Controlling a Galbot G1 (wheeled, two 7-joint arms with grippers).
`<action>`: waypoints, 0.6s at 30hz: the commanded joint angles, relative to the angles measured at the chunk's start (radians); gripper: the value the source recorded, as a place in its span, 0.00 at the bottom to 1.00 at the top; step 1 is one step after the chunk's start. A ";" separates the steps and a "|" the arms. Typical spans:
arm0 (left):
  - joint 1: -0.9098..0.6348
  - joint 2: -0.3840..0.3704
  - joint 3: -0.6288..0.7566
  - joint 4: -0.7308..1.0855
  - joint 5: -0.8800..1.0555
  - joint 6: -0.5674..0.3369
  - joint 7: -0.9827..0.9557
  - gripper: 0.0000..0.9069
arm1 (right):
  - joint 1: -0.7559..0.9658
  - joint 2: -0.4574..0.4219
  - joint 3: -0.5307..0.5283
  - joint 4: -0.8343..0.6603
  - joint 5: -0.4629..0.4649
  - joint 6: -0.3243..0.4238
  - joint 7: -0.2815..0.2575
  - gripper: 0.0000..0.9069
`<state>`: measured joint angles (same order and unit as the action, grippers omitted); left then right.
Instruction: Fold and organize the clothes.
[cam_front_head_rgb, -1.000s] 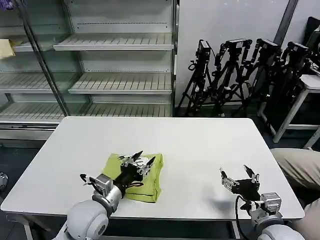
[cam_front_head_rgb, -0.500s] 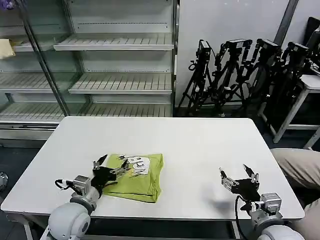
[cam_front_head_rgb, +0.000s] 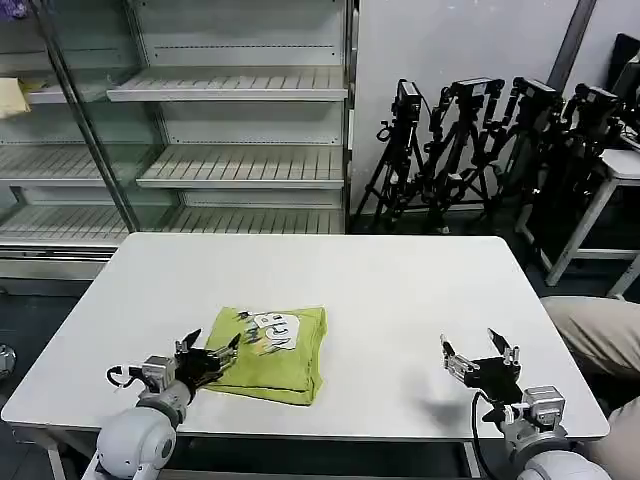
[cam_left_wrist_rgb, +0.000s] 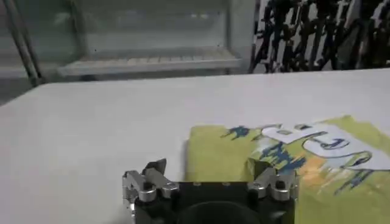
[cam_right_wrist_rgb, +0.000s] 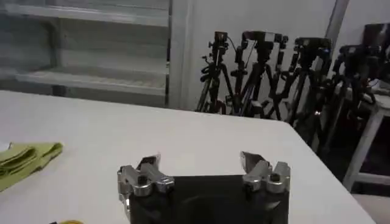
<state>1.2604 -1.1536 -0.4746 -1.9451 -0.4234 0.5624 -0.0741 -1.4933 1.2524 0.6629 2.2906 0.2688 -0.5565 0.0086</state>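
White rectangular tabletop carries the lime-green soft-cloth T-shirt, folded into a compact rectangle near the front-left edge. It has a white-and-blue print on top, so it isn't plain. Left gripper has pulled back off the shirt to its left edge, jaws apart, holding nothing; fold looks finished. Right gripper idle front-right, jaws apart, unmoved.
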 joint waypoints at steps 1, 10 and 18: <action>0.002 -0.003 -0.015 0.037 -0.015 0.013 0.005 0.01 | 0.004 0.000 -0.001 -0.004 0.000 -0.002 0.001 1.00; 0.014 -0.007 -0.006 0.034 -0.025 0.014 0.019 0.01 | 0.007 0.001 -0.008 -0.005 0.000 -0.002 0.001 1.00; 0.002 0.008 -0.016 0.042 0.012 0.007 0.034 0.01 | -0.001 0.002 -0.011 0.002 -0.001 -0.003 0.001 1.00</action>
<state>1.2604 -1.1577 -0.4809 -1.9152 -0.4375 0.5672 -0.0513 -1.4933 1.2535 0.6522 2.2904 0.2684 -0.5594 0.0093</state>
